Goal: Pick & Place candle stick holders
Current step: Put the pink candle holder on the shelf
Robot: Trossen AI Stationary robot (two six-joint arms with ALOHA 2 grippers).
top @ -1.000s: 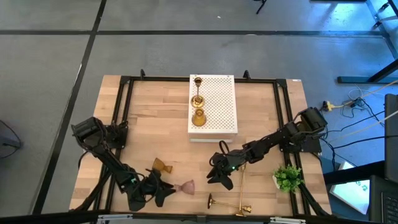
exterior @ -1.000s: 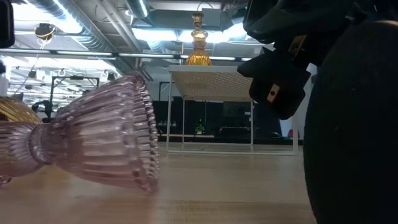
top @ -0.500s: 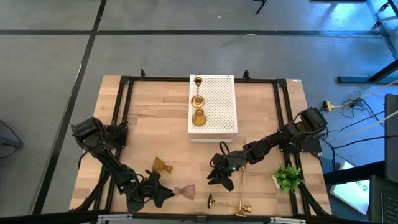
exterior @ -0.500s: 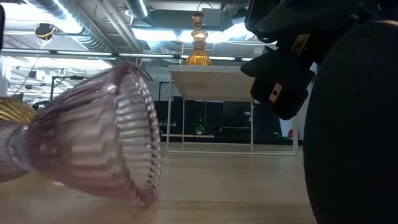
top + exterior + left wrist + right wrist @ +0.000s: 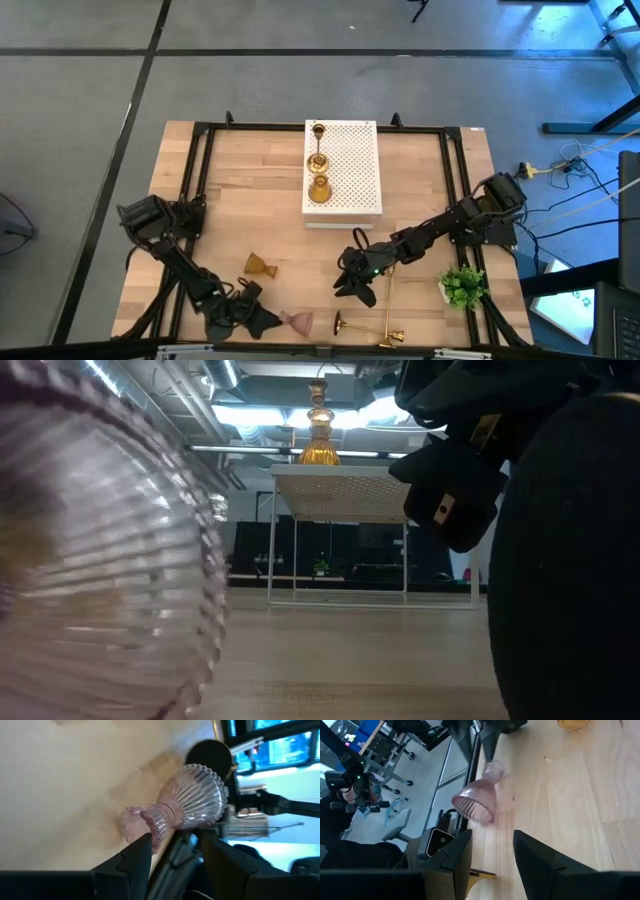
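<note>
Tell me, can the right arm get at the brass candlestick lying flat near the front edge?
Probably yes. The right gripper, fingers apart, hovers just beside the slim brass candlestick lying on the wooden table, with nothing between them. The left gripper is busy at the pink ribbed glass holder.

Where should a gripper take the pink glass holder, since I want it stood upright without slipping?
Grip the pink glass holder at its narrow waist between foot and flared ribbed cup. It is turned sideways near the table's front edge, so come from above with the fingers straddling the waist. The left gripper is at its foot end; whether it has hold is unclear. The ribbed cup is wide and would likely slip.
</note>
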